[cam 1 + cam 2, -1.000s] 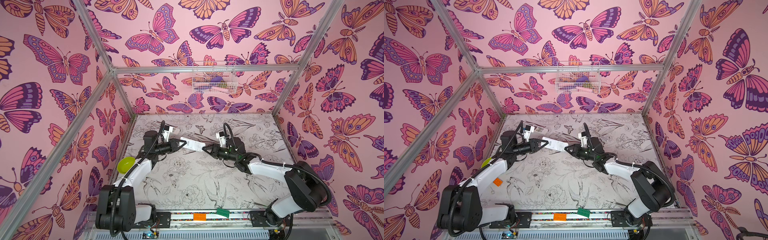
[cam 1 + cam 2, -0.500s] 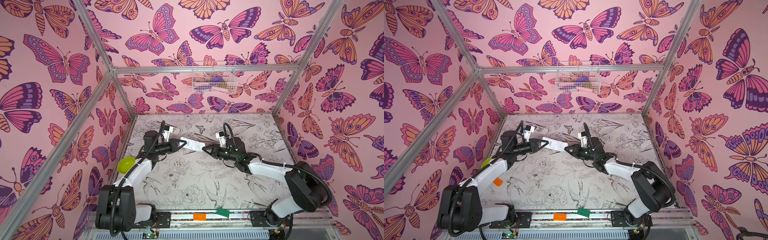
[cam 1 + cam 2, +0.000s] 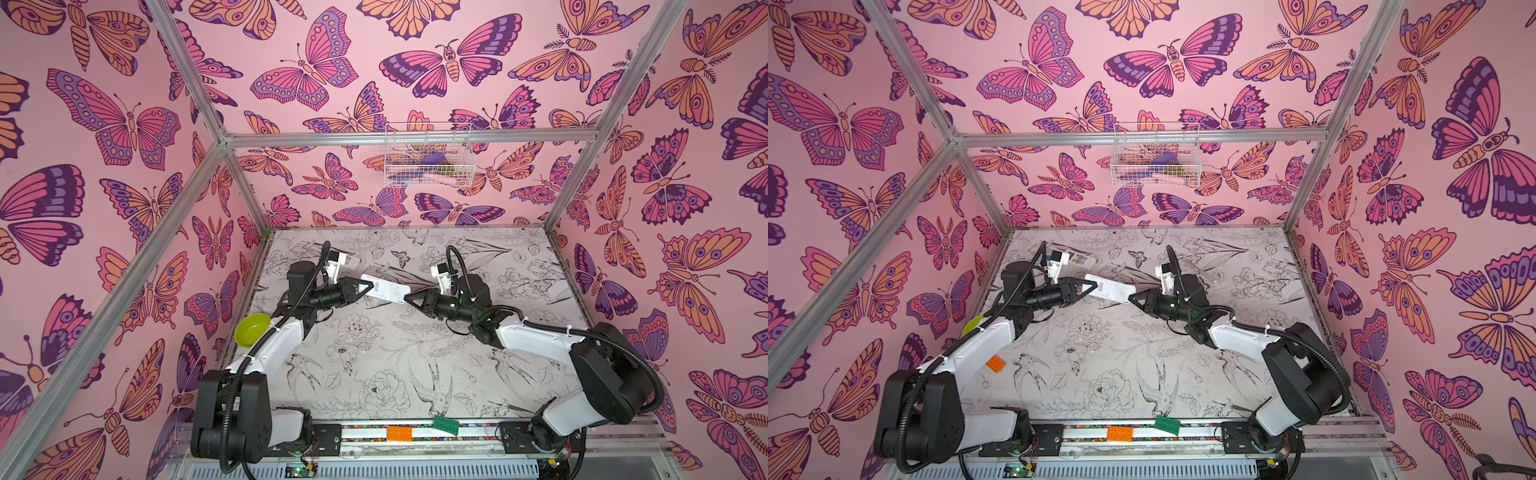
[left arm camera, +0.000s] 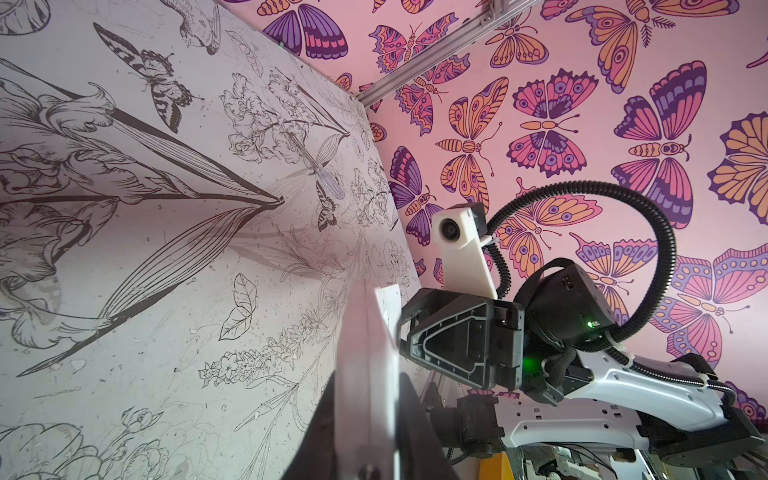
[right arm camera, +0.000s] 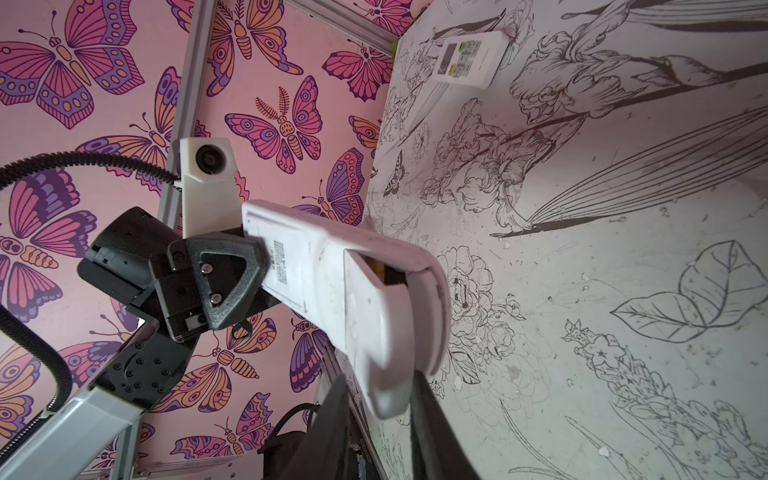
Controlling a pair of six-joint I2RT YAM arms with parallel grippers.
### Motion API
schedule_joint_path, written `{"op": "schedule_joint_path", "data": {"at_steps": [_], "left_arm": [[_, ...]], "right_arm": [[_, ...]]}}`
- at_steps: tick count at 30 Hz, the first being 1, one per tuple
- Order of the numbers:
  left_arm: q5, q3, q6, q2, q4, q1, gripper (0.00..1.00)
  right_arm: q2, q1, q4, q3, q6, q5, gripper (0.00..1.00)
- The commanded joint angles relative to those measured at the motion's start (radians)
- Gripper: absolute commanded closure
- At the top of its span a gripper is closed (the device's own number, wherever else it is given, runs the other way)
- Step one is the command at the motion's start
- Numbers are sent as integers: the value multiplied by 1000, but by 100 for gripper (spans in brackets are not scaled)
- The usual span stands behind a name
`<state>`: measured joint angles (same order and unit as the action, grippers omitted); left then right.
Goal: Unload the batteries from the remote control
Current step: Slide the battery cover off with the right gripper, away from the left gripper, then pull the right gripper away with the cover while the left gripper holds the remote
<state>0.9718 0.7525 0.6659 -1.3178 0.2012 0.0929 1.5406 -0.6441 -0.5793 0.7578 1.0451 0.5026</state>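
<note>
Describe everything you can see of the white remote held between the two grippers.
The white remote is a long, slim plastic bar with rounded ends, held clear of the table, roughly level, back side up. A printed label sits on its back. The battery cover looks slid partly open, something gold showing in the gap. The left gripper clamps one end, the right gripper is closing around the other.

A lime-green bowl sits at the left edge of the floral table, on my left; an orange brick and a green brick lie just beside each other along the front edge; a second orange brick lies on the table; a clear-handled screwdriver lies on the table too; a wire basket hangs on the butterfly wall facing me.
</note>
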Motion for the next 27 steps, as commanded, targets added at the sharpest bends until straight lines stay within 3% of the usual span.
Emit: {"op": "schedule_joint_path", "data": {"at_steps": [1,16,27], "left_arm": [[8,-11,-18,0,10,0,100],[11,-6,-12,5,10,-3,100],[-2,-23,-20,5,10,-12,100]], "right_arm": [[-40,-5,-40,26,-17,12,74],[15,5,-175,2,64,26,83],[-20,14,-208,-21,57,39,89]]}}
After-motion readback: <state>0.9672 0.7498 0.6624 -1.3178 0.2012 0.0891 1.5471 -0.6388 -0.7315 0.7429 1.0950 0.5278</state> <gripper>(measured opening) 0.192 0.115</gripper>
